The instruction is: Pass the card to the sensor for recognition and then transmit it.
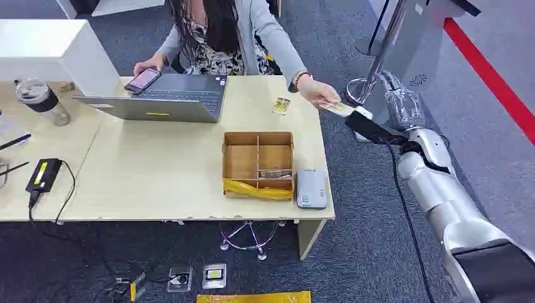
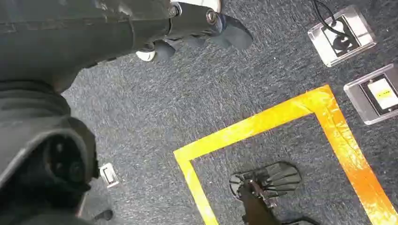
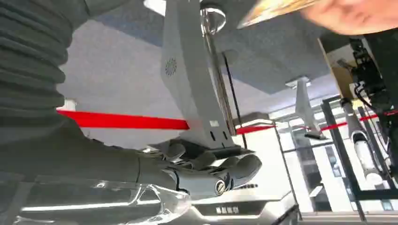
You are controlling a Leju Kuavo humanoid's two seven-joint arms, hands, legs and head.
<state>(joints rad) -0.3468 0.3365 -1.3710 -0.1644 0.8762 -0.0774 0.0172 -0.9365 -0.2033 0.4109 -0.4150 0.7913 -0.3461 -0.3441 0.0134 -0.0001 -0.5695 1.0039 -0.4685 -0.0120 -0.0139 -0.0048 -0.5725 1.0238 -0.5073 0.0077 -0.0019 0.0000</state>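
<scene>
Card (image 1: pixel 341 108) in person's hand (image 1: pixel 317 95)

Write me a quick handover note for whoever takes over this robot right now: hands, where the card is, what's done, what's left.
Right hand: raised beyond the table's right end, beside the person's hand. Whether its fingers touch the card cannot be told.
Left hand: hangs over the grey carpet, fingers open, holding nothing.
Thin yellowish card: pinched in the person's hand, off the corner of the light wooden table.
Grey card reader: flat on the table, right of the brown divided cardboard box.
Done: card is at the handover point.
Left: cannot confirm the scan; check the handover completes.
</scene>
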